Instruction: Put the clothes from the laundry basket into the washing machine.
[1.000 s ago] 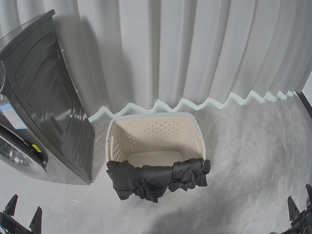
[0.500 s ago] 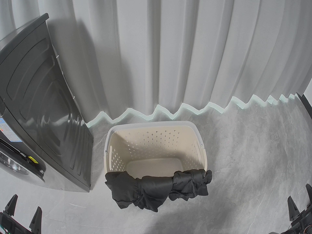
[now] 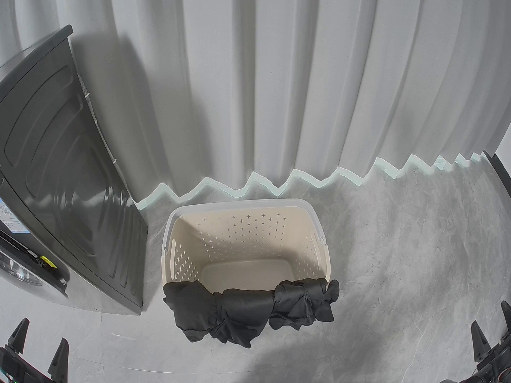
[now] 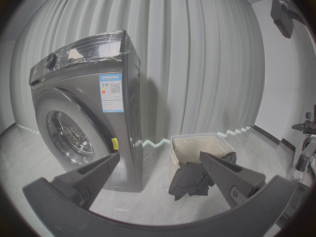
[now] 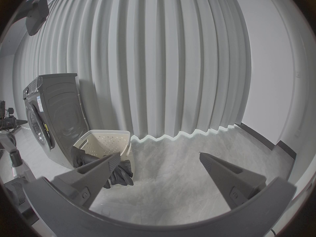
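A cream laundry basket (image 3: 250, 227) stands on the floor ahead of me. A dark grey garment (image 3: 239, 309) hangs bunched over its near rim, and the basket's bottom is bare. To the left of the basket stands the dark grey washing machine (image 3: 58, 187). In the left wrist view its round door (image 4: 70, 132) is closed. My left gripper (image 3: 41, 341) is open and low at the left, short of the machine. My right gripper (image 3: 491, 325) is open and low at the far right, well away from the basket. Neither holds anything.
A white pleated curtain (image 3: 298, 81) runs behind the basket and the machine. Grey stone floor (image 3: 415, 251) lies open to the right of the basket and in front of it. A dark baseboard (image 3: 497, 168) marks the right wall.
The head view has shifted, so the basket and the machine sit lower and further left in the picture. Both grippers keep their places, open.
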Robot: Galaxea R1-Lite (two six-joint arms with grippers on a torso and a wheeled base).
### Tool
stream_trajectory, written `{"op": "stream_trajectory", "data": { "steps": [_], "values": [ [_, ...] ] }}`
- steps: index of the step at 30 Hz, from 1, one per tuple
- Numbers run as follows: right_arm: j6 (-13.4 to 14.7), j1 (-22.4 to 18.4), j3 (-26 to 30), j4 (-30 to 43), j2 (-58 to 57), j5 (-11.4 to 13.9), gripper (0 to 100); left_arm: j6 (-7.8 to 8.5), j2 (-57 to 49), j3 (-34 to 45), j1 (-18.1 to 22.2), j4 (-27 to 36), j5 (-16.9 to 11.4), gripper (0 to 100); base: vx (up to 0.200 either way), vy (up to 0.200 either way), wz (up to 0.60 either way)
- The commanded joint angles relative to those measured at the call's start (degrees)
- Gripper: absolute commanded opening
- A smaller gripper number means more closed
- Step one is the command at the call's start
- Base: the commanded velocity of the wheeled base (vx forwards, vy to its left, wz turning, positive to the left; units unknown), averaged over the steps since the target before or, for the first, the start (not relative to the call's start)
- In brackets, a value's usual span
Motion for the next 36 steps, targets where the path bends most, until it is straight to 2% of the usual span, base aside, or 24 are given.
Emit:
{"op": "stream_trajectory", "data": {
  "steps": [1, 3, 15, 24, 30, 36],
  "values": [
    [-0.04, 0.02, 0.84, -0.01, -0.93, 0.02, 100, -0.01, -0.84, 0.92, 0.00, 0.09, 0.00, 100, 0.000, 0.000, 0.00],
    [-0.04, 0.02, 0.84, -0.01, -0.93, 0.02, 100, -0.10, -0.84, 0.92, 0.00, 0.00, 0.00, 100, 0.000, 0.000, 0.00],
    [-0.04, 0.02, 0.84, -0.01, -0.93, 0.02, 100, -0.10, -0.84, 0.92, 0.00, 0.09, 0.00, 100, 0.200, 0.000, 0.00],
    [-0.04, 0.02, 0.84, -0.01, -0.93, 0.02, 100, -0.10, -0.84, 0.92, 0.00, 0.09, 0.00, 100, 0.000, 0.000, 0.00],
    [-0.04, 0.02, 0.84, -0.01, -0.93, 0.02, 100, -0.01, -0.84, 0.92, 0.00, 0.09, 0.00, 100, 0.200, 0.000, 0.00],
    [-0.04, 0.02, 0.84, -0.01, -0.93, 0.02, 100, -0.01, -0.84, 0.92, 0.00, 0.00, 0.00, 100, 0.000, 0.000, 0.00]
  ]
}}
